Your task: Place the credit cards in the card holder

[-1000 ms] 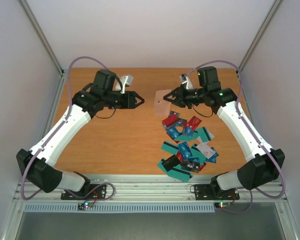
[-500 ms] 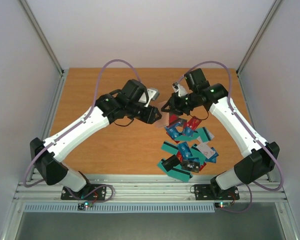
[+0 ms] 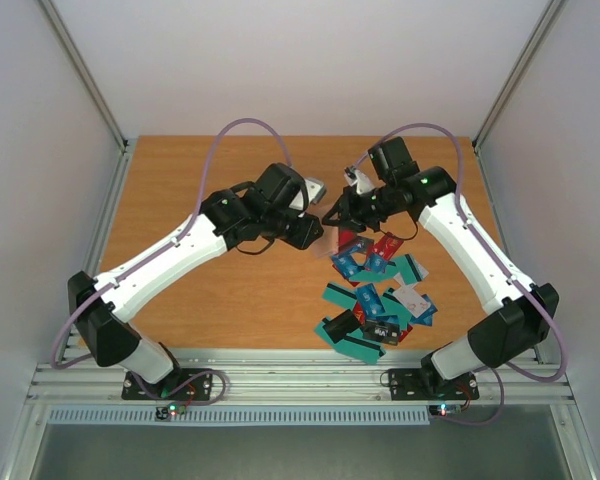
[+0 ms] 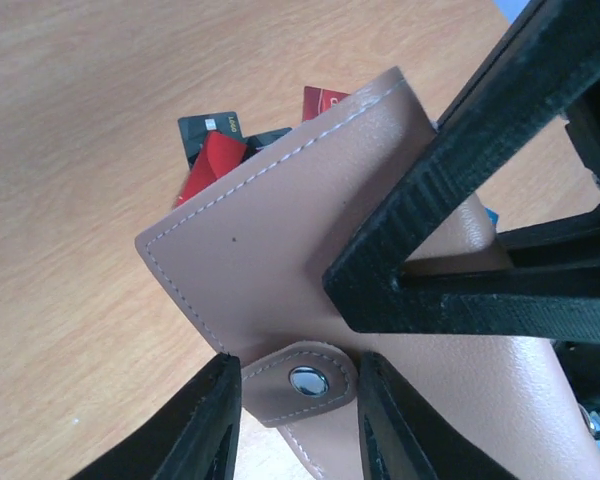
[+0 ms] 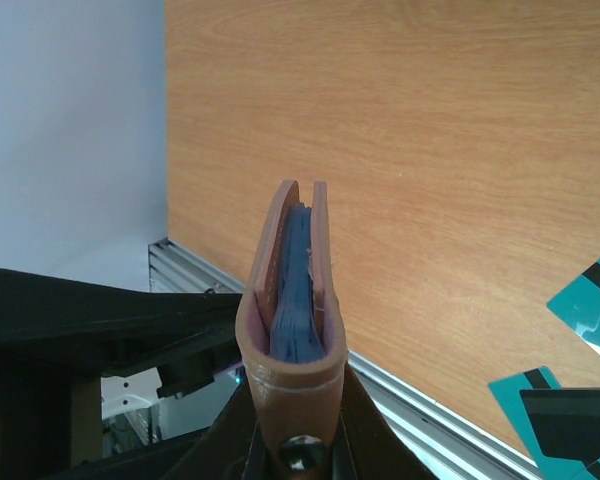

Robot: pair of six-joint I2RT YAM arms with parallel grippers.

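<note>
The tan card holder (image 3: 326, 239) is held above the table at centre. My right gripper (image 3: 338, 218) is shut on it; in the right wrist view the card holder (image 5: 292, 330) stands edge-on between the fingers, with a grey-blue lining inside. My left gripper (image 3: 317, 236) is at the holder's other side. In the left wrist view its open fingers (image 4: 205, 420) straddle the holder's snap tab (image 4: 305, 380), close to both edges. The credit cards (image 3: 375, 295), mostly teal with some red, blue and white, lie in a pile at the front right.
A red card (image 4: 210, 165) and a dark card lie on the wood below the holder. Teal cards (image 5: 580, 300) show at the right edge of the right wrist view. The metal rail (image 3: 300, 365) runs along the table's front edge.
My left arm has swung right from the table's back left to the card holder. My right gripper has shifted the holder a little nearer.
</note>
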